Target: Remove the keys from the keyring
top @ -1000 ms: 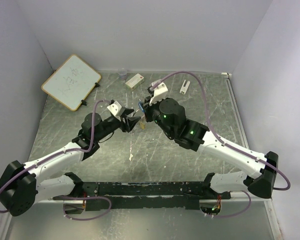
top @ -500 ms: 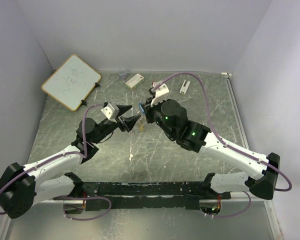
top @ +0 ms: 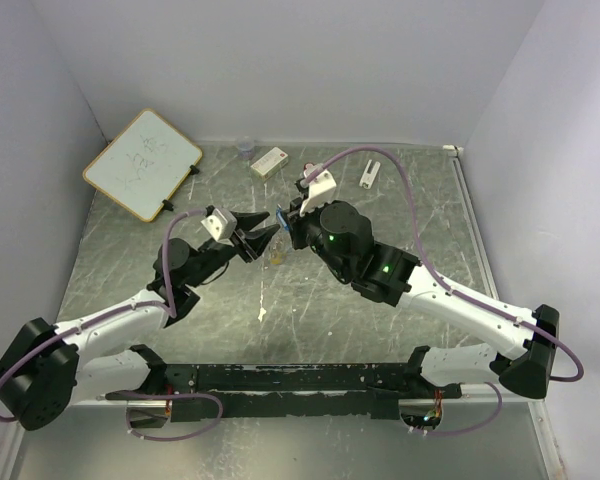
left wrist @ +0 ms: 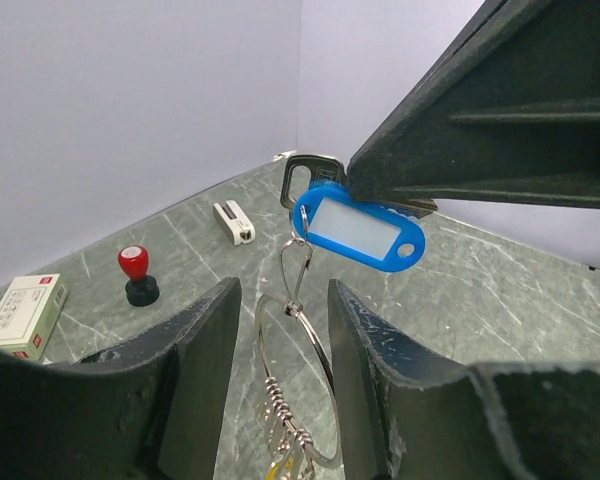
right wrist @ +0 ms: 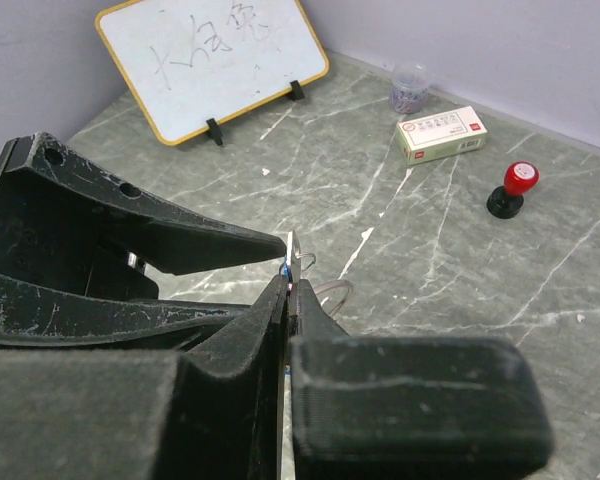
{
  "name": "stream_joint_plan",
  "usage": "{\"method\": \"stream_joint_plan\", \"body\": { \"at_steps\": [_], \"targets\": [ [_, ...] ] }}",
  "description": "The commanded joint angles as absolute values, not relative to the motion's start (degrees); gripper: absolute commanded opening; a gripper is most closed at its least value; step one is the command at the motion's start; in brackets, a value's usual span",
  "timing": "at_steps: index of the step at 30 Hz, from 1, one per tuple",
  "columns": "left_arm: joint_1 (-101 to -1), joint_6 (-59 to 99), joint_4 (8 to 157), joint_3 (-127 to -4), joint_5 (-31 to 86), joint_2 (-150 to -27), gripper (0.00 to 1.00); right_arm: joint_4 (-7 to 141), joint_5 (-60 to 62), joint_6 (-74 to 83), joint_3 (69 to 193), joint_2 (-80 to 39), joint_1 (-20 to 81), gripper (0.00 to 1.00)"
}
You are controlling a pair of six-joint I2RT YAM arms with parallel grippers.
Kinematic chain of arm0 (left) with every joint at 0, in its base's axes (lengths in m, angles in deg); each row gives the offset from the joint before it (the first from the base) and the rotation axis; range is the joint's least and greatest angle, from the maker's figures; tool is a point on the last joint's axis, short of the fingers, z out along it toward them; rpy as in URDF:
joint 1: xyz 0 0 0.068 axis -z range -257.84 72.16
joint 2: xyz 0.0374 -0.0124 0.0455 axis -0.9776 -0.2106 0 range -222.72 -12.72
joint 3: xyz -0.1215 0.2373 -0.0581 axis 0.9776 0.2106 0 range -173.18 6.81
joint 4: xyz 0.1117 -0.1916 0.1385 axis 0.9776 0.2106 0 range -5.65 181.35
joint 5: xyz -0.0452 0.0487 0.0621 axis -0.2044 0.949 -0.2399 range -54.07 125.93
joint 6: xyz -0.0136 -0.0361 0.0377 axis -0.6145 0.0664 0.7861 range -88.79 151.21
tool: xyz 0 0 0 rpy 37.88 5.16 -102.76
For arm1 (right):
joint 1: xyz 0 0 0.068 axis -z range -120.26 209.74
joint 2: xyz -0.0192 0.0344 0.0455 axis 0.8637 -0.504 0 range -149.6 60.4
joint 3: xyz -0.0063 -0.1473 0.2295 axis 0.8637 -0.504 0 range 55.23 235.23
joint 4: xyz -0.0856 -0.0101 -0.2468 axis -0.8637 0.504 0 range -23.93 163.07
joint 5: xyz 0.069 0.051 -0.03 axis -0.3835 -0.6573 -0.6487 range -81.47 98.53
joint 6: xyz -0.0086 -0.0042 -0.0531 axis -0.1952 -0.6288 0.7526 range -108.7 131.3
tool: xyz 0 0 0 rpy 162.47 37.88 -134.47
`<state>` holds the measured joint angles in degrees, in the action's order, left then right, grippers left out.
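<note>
My right gripper (top: 284, 218) is shut on a blue plastic tag (left wrist: 360, 228) with a white label window, held above the table; a silvery key head (left wrist: 305, 175) sticks out beside the tag. The tag's edge shows at the shut fingertips in the right wrist view (right wrist: 291, 272). The thin silvery keyring (left wrist: 305, 370) hangs below the tag on a wire clip. A yellow-headed key (left wrist: 288, 466) and silvery keys dangle at its bottom, mostly cut off. My left gripper (top: 258, 240) is open, its fingers (left wrist: 195, 370) on either side of the ring. The ring and keys look tiny in the top view (top: 277, 256).
A whiteboard (top: 142, 163) stands at the back left. A small box (top: 269, 161), a clear cup (top: 245, 148) and a small white object (top: 369, 173) lie near the back wall. A red-capped black stamp (right wrist: 510, 188) stands behind the grippers.
My left arm has re-posed and its open fingers have risen a little, around the hanging ring. The right gripper has stayed almost still with the tag.
</note>
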<state>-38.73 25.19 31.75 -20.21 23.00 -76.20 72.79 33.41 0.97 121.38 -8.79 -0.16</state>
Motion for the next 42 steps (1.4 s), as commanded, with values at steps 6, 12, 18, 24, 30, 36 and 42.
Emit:
{"method": "stream_joint_plan", "body": {
  "at_steps": [6, 12, 18, 24, 30, 36, 42],
  "targets": [
    [-37.31, 25.11, 24.07, -18.85, 23.08, -78.12, 0.51, 70.73, 33.84, 1.15, 121.79, -7.57, -0.98, 0.0],
    [-35.98, 26.12, 23.07, -19.15, 25.18, -79.69, 0.48, 70.47, 34.19, 1.02, 121.46, -7.24, -1.29, 0.0],
    [-34.67, 27.35, 22.37, -19.23, 26.81, -81.01, 0.46, 70.42, 34.45, 1.19, 121.32, -7.14, -1.45, 0.0],
    [-33.61, 28.59, 21.59, -19.5, 28.54, -81.53, 0.42, 70.45, 34.76, 1.28, 120.97, -6.66, -1.61, 0.0],
    [-33.2, 29.34, 20.69, -18.88, 30.22, -81.24, 0.39, 70.61, 34.97, 1.45, 120.8, -6.31, -1.57, 0.0],
    [-33.13, 29.9, 20.55, -18.84, 30.78, -81.27, 0.38, 70.47, 34.81, 1.37, 120.51, -6.24, -1.7, 0.0],
    [-33.04, 29.71, 19.81, -18.81, 30.6, -81.43, 0.38, 70.5, 34.9, 1.23, 120.33, -6.02, -1.7, 0.0]
  ]
}}
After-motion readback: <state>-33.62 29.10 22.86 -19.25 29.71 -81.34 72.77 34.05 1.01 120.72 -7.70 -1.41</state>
